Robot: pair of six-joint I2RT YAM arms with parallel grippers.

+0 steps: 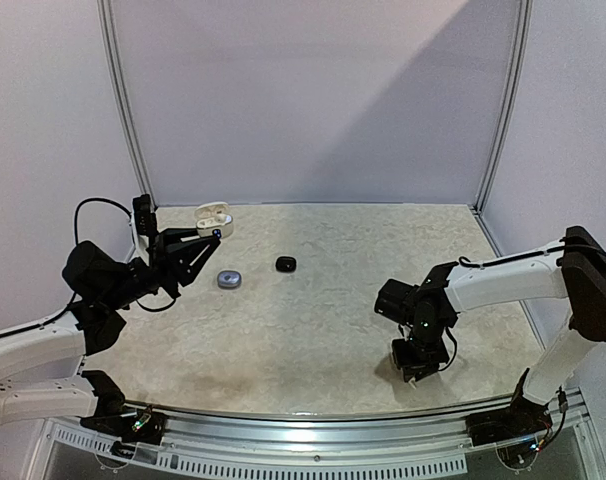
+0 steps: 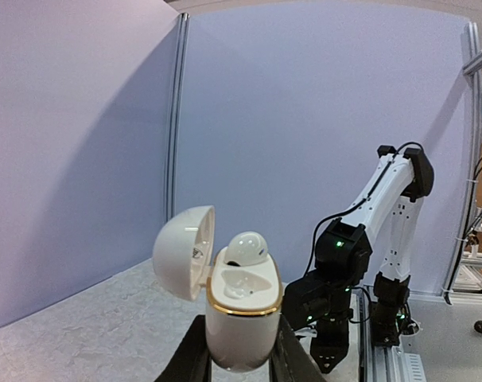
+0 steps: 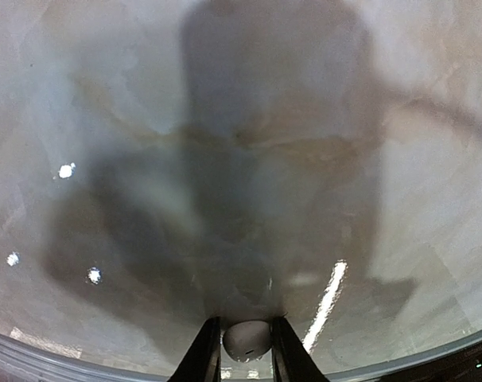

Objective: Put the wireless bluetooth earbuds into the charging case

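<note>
"Starting nearest the arms, what does the right claw [image 3: 245, 354] have?"

"It pinches a white earbud [image 3: 247, 339] between its fingertips, low over the table [image 3: 225, 159] close to the near edge. Only a rounded dome of the bud shows."

"And farther out?"

"Mid-table, well apart from that claw, lie a small grey-blue thing [image 1: 230, 279] and a small black thing [image 1: 285, 263], near each other. Both are too small to tell what they are. Beyond them, toward the back left, the left claw [image 2: 241, 362] is clamped on the lower body of the charging case [image 2: 239, 318]. It holds the case upright off the table, with the lid [image 2: 183, 252] swung open."

"Anything inside?"

"One seated earbud [image 2: 246, 247] in the far pocket. The near pocket [image 2: 239, 285] looks empty."

"How will the bud handle?"

"Very light, hard and glossy, I'd judge, so slippery. Too firm a squeeze could shoot it out, and too gentle a one could let it twist. Gripping across the round body seems sensible, since it leaves the underside free to drop into the pocket. The case looks rigid and smooth. Holding it low on the body keeps the rim clear, and the hinge is probably the part to spare from knocks."
</note>
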